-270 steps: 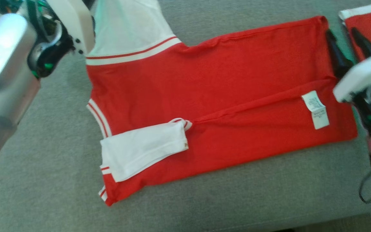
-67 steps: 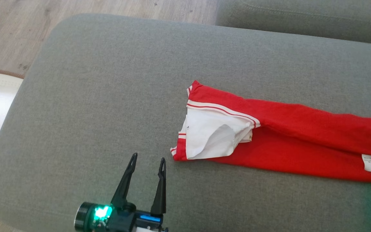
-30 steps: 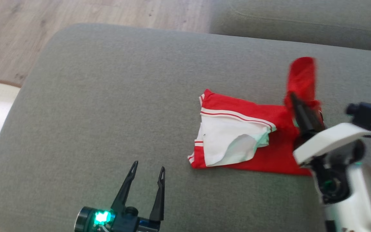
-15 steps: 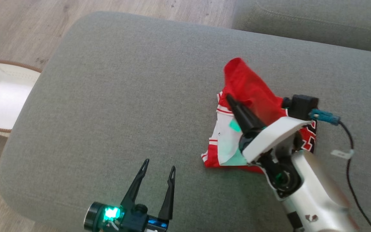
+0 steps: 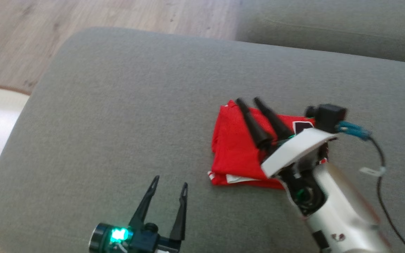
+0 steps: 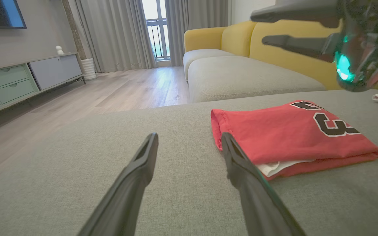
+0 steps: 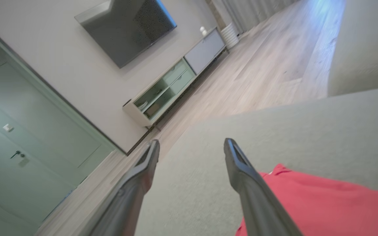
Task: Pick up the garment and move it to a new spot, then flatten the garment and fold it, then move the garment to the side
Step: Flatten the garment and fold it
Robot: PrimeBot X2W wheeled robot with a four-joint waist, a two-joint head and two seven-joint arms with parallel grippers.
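On garment [image 6: 274,131], left wrist: black numeral [image 6: 340,132].

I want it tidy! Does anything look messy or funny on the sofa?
A little. The folded red shirt with black lettering lies flat on the grey fabric sofa cushion, but a bit of white cloth pokes out between its layers at the edge nearest the robot. Nothing else looks odd.

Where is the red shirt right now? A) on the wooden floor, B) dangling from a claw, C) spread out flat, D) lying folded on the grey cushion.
D: the red shirt lies as a folded stack on the grey cushion, and the right gripper above it stands open, holding nothing.
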